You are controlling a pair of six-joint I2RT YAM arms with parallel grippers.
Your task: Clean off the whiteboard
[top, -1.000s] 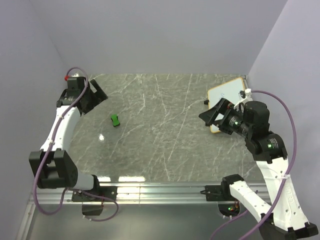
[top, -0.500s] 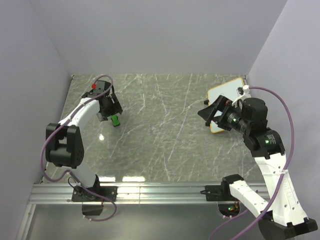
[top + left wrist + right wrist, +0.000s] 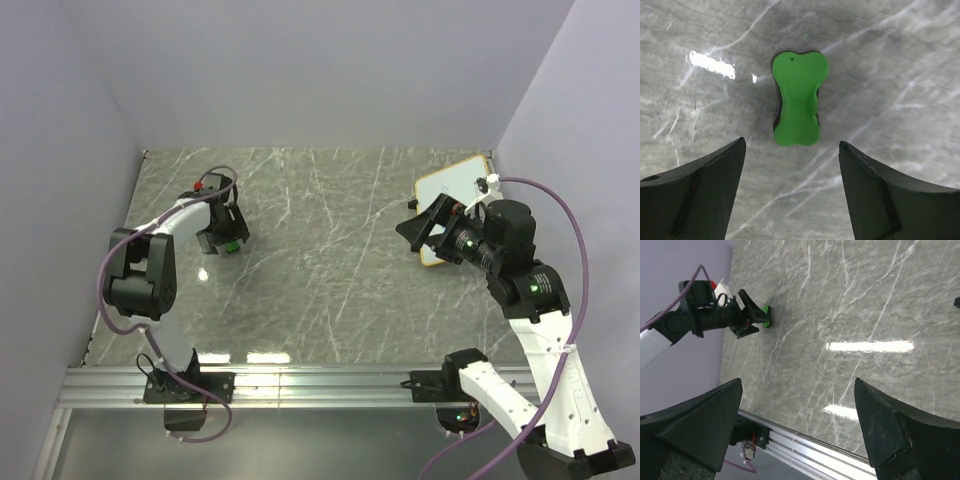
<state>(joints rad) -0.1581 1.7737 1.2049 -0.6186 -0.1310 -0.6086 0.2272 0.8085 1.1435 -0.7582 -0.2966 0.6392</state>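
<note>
Hovering above the green eraser [image 3: 799,102], the left hand [image 3: 225,236] points straight down, spread wide and empty. The right hand [image 3: 425,228], also wide and empty, hangs over the whiteboard [image 3: 455,185] at the tabletop's [image 3: 320,290] far-right corner.

The grey veined stone-look tabletop [image 3: 900,60] shines glossy; the small green bone-shaped eraser block [image 3: 798,97] looks smooth, matt plastic; the white wooden-framed whiteboard [image 3: 455,185] is smooth.

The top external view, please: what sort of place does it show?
Probably a lab robot test cell: plain lilac walls enclose a marble-patterned table, the left arm and right arm are bolted to an aluminium rail, and a whiteboard and green eraser are laid out.
</note>
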